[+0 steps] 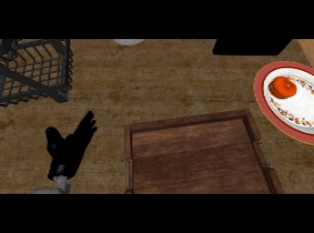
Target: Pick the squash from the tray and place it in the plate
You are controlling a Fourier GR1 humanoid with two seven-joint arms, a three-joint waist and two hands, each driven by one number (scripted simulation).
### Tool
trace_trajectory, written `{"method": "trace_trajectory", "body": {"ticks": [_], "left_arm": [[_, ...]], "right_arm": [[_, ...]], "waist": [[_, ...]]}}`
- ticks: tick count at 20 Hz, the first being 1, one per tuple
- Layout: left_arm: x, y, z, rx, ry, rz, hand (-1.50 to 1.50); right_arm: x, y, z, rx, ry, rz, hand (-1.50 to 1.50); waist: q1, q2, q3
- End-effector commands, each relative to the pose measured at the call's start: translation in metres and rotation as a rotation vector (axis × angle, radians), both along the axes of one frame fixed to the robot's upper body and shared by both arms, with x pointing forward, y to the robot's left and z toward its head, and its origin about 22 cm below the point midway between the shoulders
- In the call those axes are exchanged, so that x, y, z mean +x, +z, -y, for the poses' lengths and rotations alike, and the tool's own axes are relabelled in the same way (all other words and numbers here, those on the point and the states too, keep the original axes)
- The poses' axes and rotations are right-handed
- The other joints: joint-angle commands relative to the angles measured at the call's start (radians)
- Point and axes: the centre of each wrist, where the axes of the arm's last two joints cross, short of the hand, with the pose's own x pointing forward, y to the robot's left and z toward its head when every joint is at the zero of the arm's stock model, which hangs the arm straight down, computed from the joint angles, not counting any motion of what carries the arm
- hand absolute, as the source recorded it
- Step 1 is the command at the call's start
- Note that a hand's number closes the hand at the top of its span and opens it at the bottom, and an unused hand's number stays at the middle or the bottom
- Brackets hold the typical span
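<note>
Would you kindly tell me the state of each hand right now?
Left hand: open, fingers straight, holding nothing, resting at the lower left.
Right hand: not in view.

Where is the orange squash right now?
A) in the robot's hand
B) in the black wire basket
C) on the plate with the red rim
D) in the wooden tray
C. The squash lies on the plate at the right of the counter, while the wooden tray holds nothing in the part that shows, and the left hand rests open at the lower left, away from it.
</note>
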Motion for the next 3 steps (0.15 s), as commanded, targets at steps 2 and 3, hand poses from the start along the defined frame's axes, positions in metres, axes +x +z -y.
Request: {"method": "trace_trajectory", "body": {"ticks": [2,3], "left_arm": [[0.001,0.002,0.003,0.010,-0.009,-0.022,0.00],[0.008,-0.002,-0.002,0.002,0.008,-0.009,0.00]], "right_arm": [[-0.021,0.002,0.012,0.106,0.118,0.091,-1.50],[-0.023,-0.003,0.009,0.094,0.135,0.073,-1.50]], "waist": [[-0.005,-0.002,0.000],[-0.011,-0.001,-0.002]]}}
